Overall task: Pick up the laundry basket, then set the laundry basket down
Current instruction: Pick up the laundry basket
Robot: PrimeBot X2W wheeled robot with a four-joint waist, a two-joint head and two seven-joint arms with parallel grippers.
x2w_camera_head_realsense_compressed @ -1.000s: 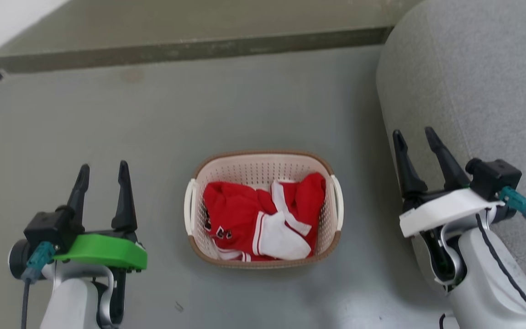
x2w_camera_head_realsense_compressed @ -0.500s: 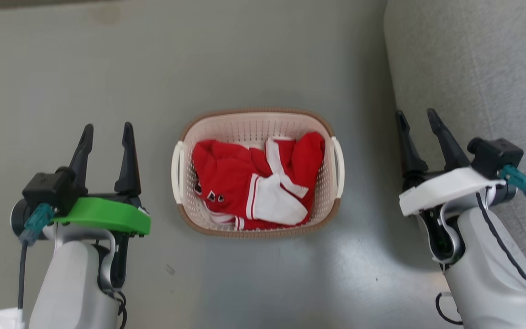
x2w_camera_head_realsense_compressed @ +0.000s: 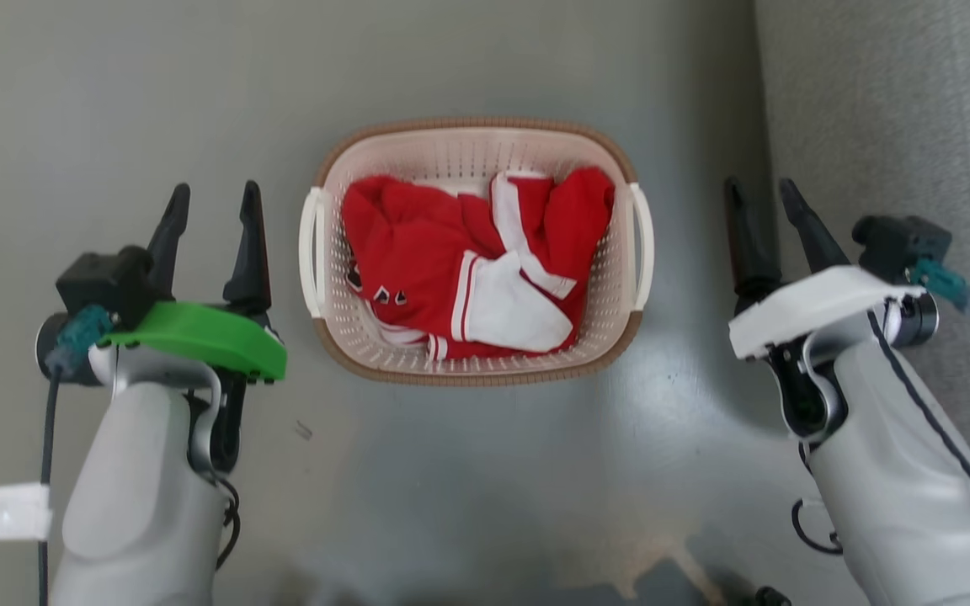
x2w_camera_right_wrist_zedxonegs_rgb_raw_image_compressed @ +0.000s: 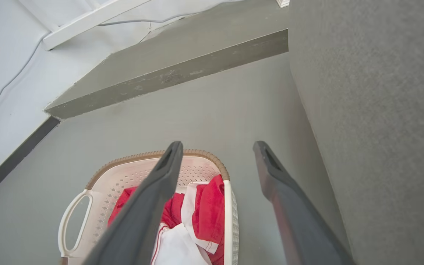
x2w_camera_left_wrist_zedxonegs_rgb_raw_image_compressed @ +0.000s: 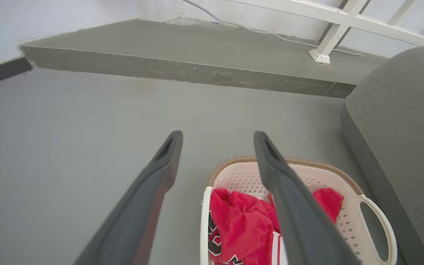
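A grey upholstered seat, perhaps a sofa, since the frame cuts it off, borders the floor. On the floor the laundry basket holds a red-and-white jersey. The left gripper and right gripper flank it, parted and empty. The basket is likely stiff and light; grip the white side handles.

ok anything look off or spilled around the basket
Nothing stands out: the laundry basket sits on the floor, red and white clothes bunched inside it, nothing spilled; left claw and right claw open, clear of it.
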